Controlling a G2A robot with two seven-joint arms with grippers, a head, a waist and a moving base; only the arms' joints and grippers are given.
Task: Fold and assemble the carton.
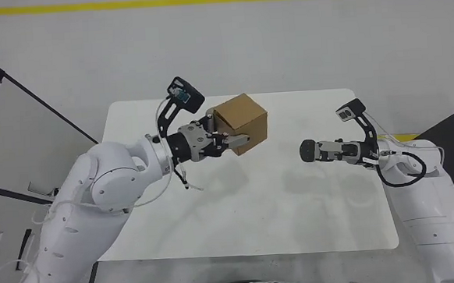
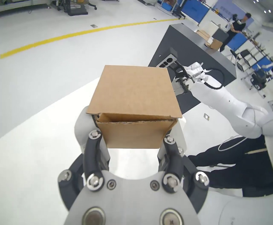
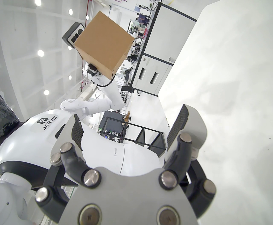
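No print on the carton [image 2: 134,93].

You can see where the fingers of the left pincer [image 2: 132,127] meet the carton [image 2: 134,95]; they hold it by its sides. Whether the top flap is tucked in is unclear, and in the left wrist view the carton hides the tip of the right arm [image 2: 213,93].

carton [image 1: 243,118] in left gripper [image 1: 232,141] over table [image 1: 294,215], right gripper [image 1: 306,150] apart

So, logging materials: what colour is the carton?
The carton is plain brown, clearest in the left wrist view.
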